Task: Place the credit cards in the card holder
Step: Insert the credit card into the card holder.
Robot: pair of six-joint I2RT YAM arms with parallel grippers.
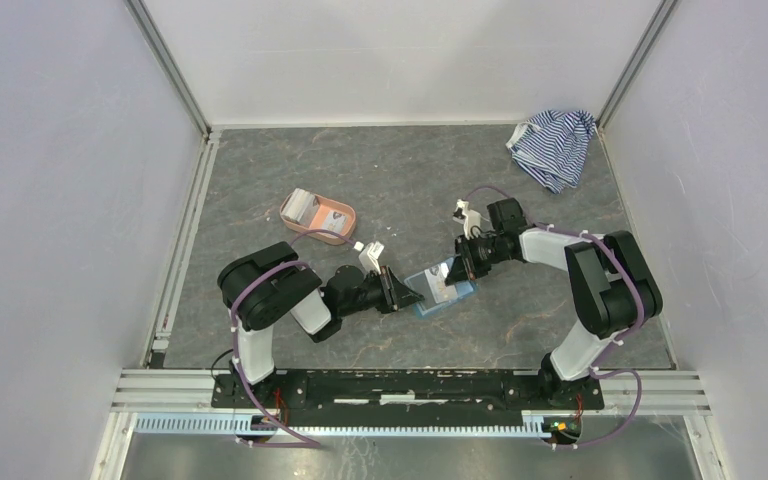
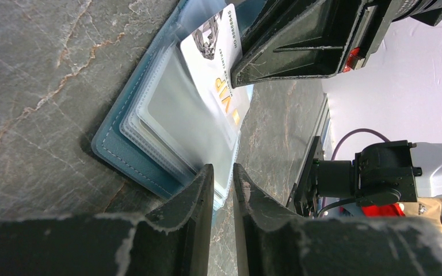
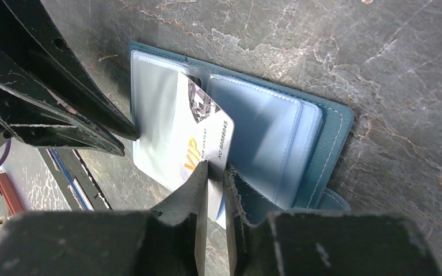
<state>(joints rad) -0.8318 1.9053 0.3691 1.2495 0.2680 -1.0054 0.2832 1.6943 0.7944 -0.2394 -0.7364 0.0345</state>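
The right gripper [image 3: 213,172] is clamped on the near edge of a credit card [image 3: 198,135]. Its two fingers are pressed against the card faces beside the gold "VIP" lettering. The left gripper [image 2: 223,179] is closed to a narrow gap on the free edge of a clear plastic sleeve of the card holder [image 2: 115,146]. The sleeve edge sits between its fingertips.

The card holder [image 1: 443,293] lies open on the table [image 1: 360,160]. It sits near the middle of the table, slightly toward the near side, directly between the two grippers. The left gripper [image 1: 400,290] reaches it from the left and the right gripper [image 1: 457,268] from the far right.

- Cover: teal-blue, with lighter stitching along the rim.
- Inside: a stack of frosted, pale blue plastic sleeves, fanned slightly at the edges.
- Spine: runs between the two leaves. The right wrist view shows a sleeve stack on each side of it.

The credit card [image 2: 216,63] is white. It has a dark graphic at one corner and a line of small print and digits along one long edge. It lies at an angle over one sleeve stack. Whether its leading end has entered a pocket cannot be told.

A salmon-pink tray [image 1: 340,212] sits to the far left of the card holder, well apart from it, and holds pale cards [image 1: 303,206]. A blue-and-white striped cloth [image 1: 553,145] lies crumpled in the far right corner.
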